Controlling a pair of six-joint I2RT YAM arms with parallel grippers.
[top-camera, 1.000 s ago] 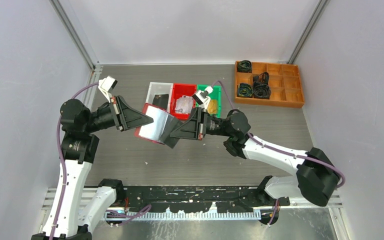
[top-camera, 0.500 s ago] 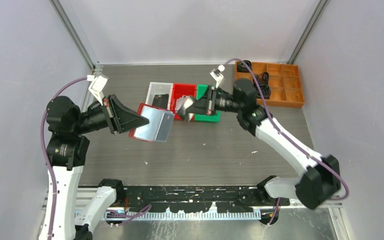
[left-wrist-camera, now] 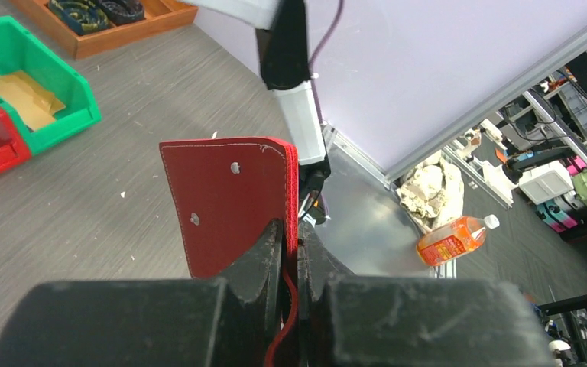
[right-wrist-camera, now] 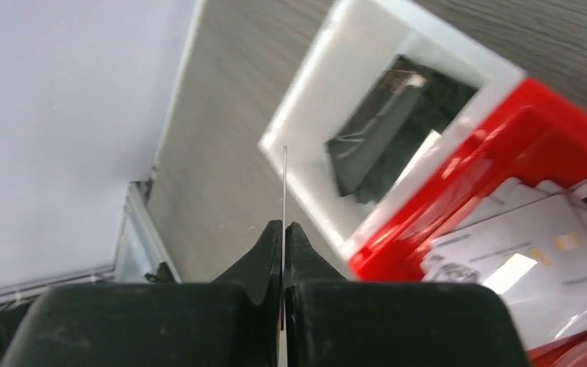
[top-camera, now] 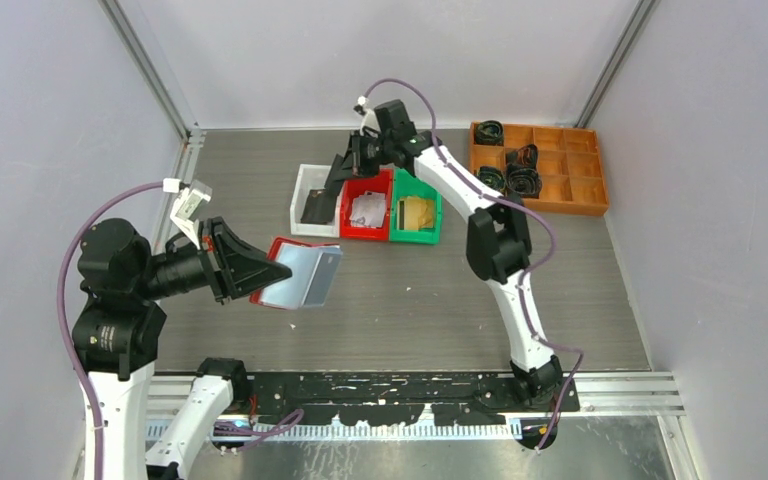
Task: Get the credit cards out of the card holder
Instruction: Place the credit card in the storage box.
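The grey bench (top-camera: 410,300) carried everything. The left arm (top-camera: 120,300) rose from the near left corner and bent at the elbow, its forearm lying level and aimed toward the middle of the bench. The right arm (top-camera: 500,250) stood up from the near edge and stretched long toward the far edge, its forearm angled left over the bins.

A wooden compartment tray (top-camera: 560,207) sat in the far right corner with dark coiled items in some cells. Three small bins stood touching in a row near the far edge: a white bin (top-camera: 303,190), a red bin (top-camera: 365,234) and a green bin (top-camera: 415,237).

The left hand (top-camera: 272,270) was clamped on one edge of the card holder (top-camera: 305,275), which it held open over the near left part of the bench, pale sleeved inside up and red outer side toward the wrist camera.

The right hand (right-wrist-camera: 283,229) hovered at the white bin's right rim, its jaws pinched on a thin credit card (right-wrist-camera: 284,180) seen edge-on.

A dark card (right-wrist-camera: 382,141) lay in the white bin, silvery-white cards (right-wrist-camera: 520,237) in the red bin, and gold cards (left-wrist-camera: 23,95) in the green bin.
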